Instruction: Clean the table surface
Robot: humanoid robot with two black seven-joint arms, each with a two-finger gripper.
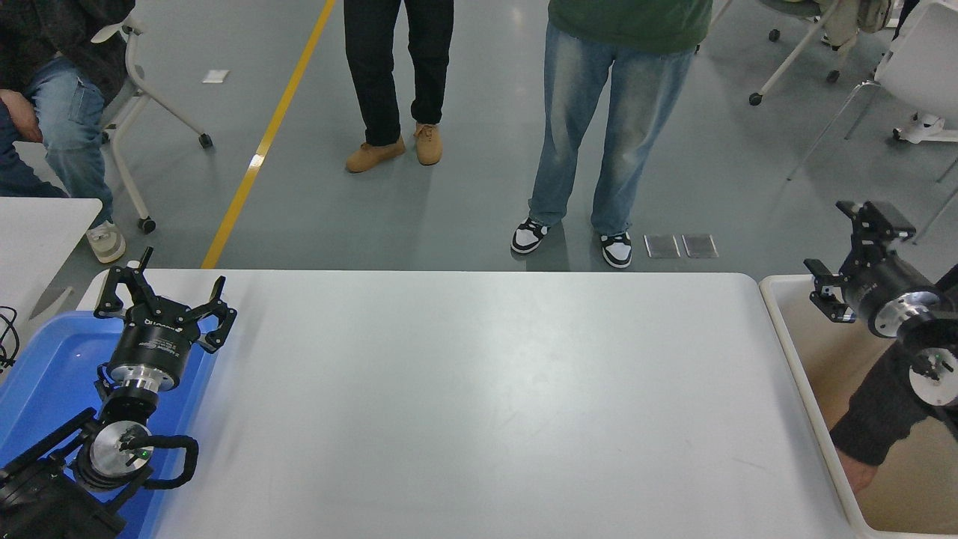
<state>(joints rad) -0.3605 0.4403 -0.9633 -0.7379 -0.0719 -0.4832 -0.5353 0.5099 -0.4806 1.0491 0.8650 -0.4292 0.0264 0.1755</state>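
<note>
The table surface point(479, 389) is a wide, smooth light-grey top that fills the lower middle of the head view; nothing lies on it. My left gripper point(163, 293) is parked at the lower left over a blue tray point(45, 374), fingers spread open and empty. My right gripper point(849, 258) is at the right edge, raised above the far corner of a beige bin point(804, 374), fingers open and empty.
A person's dark sleeve and hand point(861, 442) reach into the beige bin below my right arm. Two people point(614, 112) stand at the far side. A seated person point(52, 112) and a smaller white table point(37, 224) are at the left.
</note>
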